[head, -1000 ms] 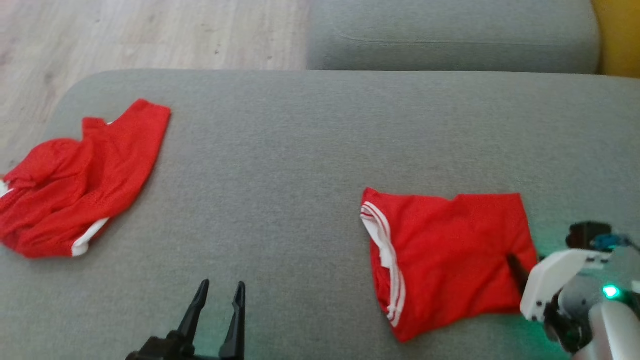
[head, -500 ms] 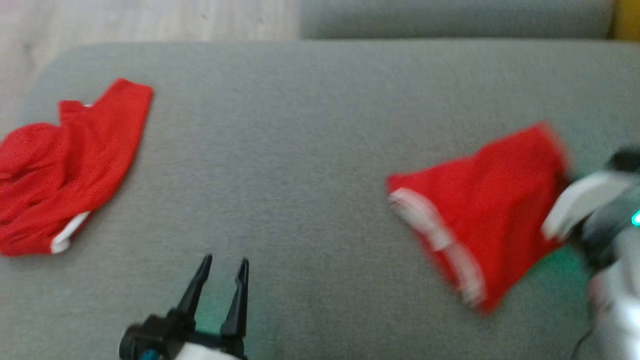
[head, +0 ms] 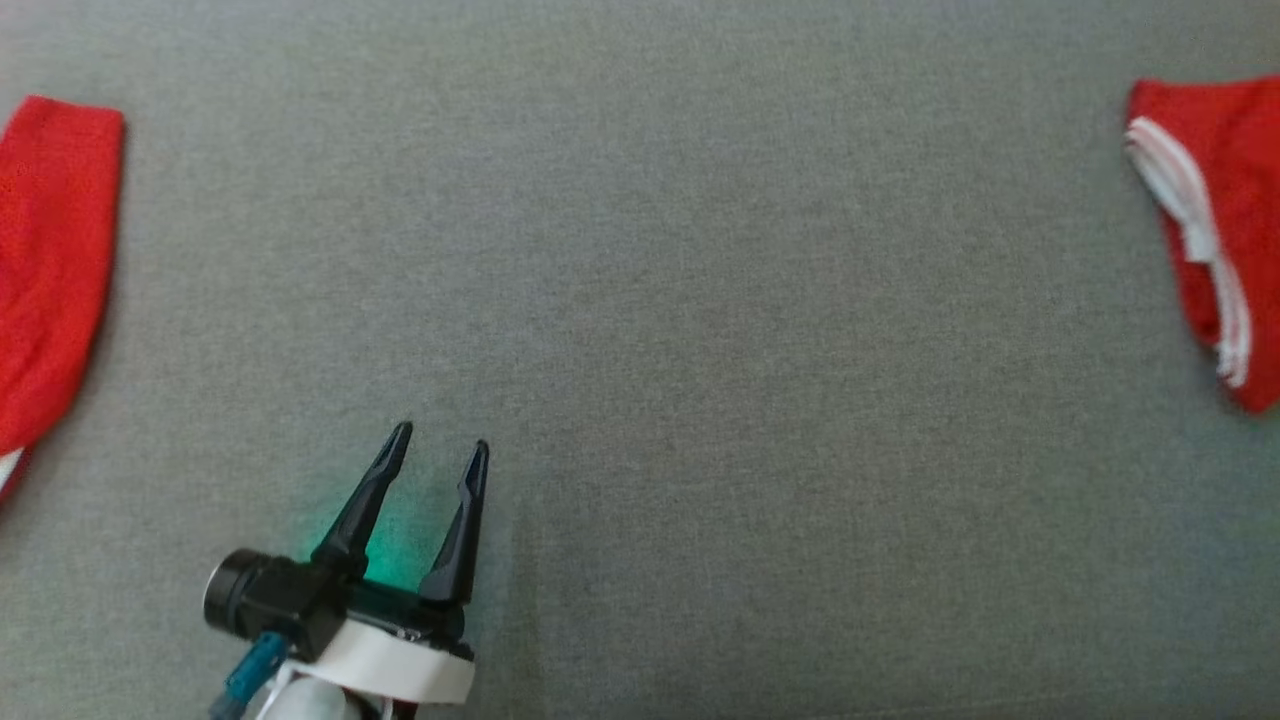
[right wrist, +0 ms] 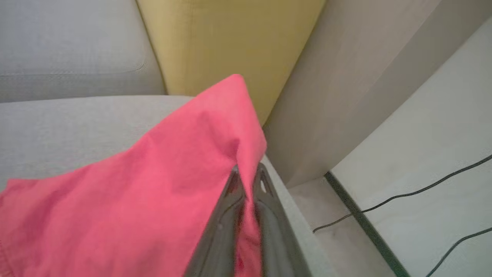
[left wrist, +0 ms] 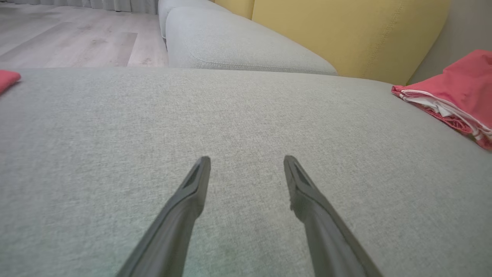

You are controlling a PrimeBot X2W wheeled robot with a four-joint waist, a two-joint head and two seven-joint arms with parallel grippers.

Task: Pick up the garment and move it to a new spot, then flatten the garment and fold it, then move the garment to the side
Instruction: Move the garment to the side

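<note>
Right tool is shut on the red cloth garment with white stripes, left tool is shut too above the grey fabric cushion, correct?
No: the left tool is open above the grey fabric cushion, as the left wrist view shows. The right tool is shut on the red cloth garment.

grey sofa seat cushion [head: 700, 350]: matt woven cloth, coarse visible weave. red garment with white striped trim [head: 1240, 150]: thin soft cloth, matt, fine mesh texture. yellow sofa backrest [left wrist: 346, 30]: smoother cloth, stitched seam. pale plank floor [left wrist: 77, 34]: wood-look, satin. left gripper [head: 440, 437] fingers [head: 362, 505]: smooth matt dark plastic.
</note>
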